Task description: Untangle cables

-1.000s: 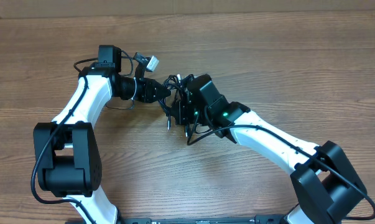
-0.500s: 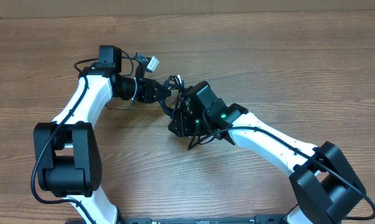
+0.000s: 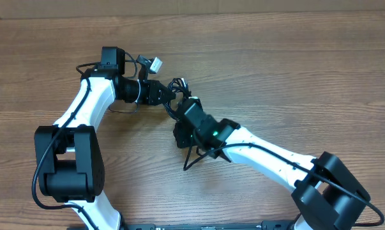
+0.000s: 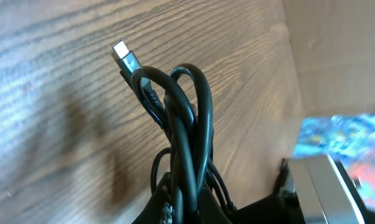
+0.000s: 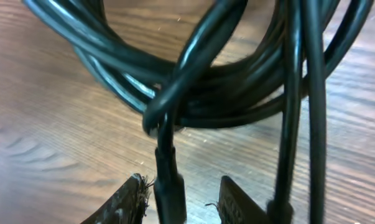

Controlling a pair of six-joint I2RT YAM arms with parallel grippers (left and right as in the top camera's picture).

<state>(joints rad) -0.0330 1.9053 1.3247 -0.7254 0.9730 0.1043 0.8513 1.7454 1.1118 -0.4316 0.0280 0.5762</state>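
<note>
The cables [image 3: 177, 85] are a bunch of thin black cords hanging above the table's middle. My left gripper [image 3: 169, 98] is shut on them. In the left wrist view the cables [image 4: 186, 118] rise from the left gripper [image 4: 188, 208] as tight loops, with a silver-tipped plug [image 4: 121, 51] sticking out at the top. My right gripper [image 3: 181, 135] sits just in front of the bunch. Its view shows the looped cables [image 5: 199, 93] close up. The right gripper [image 5: 181, 202] is open, and a black plug [image 5: 169, 186] hangs between the fingertips [image 5: 129, 200] with a gap on either side.
The wooden table [image 3: 294, 70] spreads all round. A silver-tipped plug [image 3: 156, 64] on the held cables sticks out behind the bunch. A thin black wire [image 3: 192, 160] trails from the right arm. A cardboard wall [image 3: 192, 6] runs along the far edge.
The right gripper has opened and turned and moved toward the front edge, now lower beside the bunch. The left arm and its hold on the cables have not moved.
</note>
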